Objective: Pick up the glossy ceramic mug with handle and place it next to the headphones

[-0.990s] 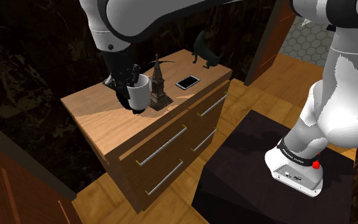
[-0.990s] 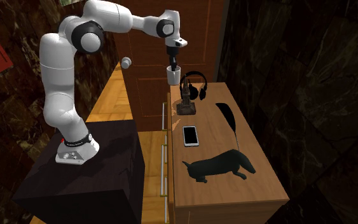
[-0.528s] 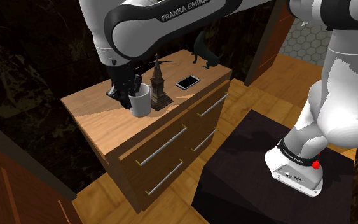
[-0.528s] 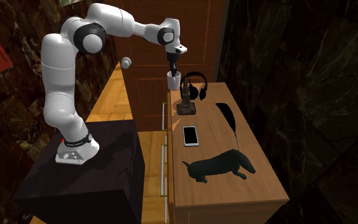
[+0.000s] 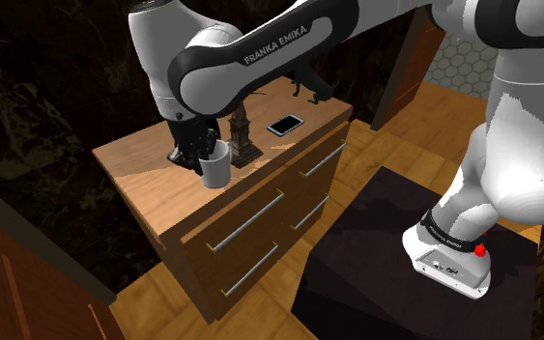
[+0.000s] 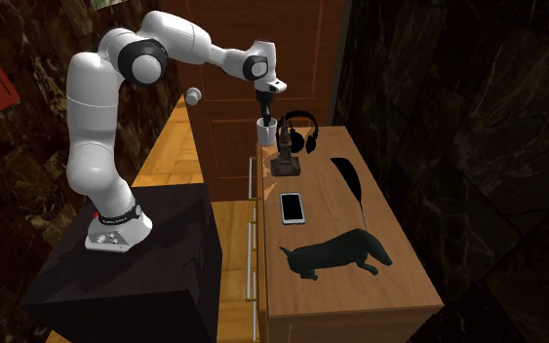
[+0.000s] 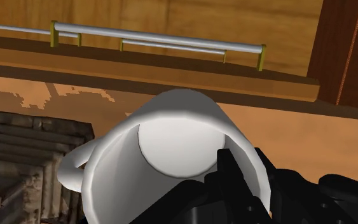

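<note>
From the shoulder camera, I saw the mug (image 5: 215, 166), plain white, near the front edge of the wooden dresser (image 5: 144, 164), just beside a little brown tower model (image 5: 243, 133). The black gripper (image 5: 198, 147) was at the mug's rim, with its jaws closed on the mug's wall. A phone (image 5: 285, 125) lay further along the top. From the second outside camera, I saw the mug (image 6: 265, 127) at the far end of the dresser, near the black headphones (image 6: 299, 132), with the gripper (image 6: 265, 105) right above it. I could not tell if the mug touched the wood. A black cat figure (image 6: 335, 255) lay at the near end. From the wrist camera, I looked into the mug (image 7: 171, 146). One black finger (image 7: 233, 175) pressed on its wall, and its handle (image 7: 74, 168) pointed toward the tower model (image 7: 18, 159).
</note>
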Available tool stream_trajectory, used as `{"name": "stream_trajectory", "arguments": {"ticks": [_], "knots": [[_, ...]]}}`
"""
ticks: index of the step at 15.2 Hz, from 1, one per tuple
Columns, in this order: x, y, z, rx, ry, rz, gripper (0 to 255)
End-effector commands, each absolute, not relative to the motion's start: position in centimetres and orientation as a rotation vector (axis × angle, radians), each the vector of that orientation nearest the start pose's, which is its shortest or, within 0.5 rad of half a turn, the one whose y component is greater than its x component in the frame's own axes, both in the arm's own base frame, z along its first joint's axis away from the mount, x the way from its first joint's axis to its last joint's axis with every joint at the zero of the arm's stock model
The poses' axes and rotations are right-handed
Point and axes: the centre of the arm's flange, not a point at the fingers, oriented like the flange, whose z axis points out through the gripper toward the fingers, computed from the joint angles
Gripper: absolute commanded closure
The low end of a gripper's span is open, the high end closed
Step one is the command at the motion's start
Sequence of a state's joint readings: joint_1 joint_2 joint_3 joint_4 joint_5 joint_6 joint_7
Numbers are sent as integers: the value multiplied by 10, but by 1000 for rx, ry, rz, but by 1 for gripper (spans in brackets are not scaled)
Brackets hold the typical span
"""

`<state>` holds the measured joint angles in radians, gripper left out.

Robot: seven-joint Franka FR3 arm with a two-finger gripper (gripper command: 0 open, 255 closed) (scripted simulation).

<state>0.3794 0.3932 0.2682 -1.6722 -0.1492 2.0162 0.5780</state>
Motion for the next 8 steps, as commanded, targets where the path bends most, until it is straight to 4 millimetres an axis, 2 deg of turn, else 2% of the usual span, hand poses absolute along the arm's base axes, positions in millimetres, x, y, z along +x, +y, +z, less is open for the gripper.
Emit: {"name": "stream_trajectory", "arguments": {"ticks": [1, 3, 8], "knots": [[540, 375, 370, -3181, -188, 14, 255], [540, 375, 359, -3181, -188, 14, 255], [540, 375, 359, -3181, -188, 14, 255]]}}
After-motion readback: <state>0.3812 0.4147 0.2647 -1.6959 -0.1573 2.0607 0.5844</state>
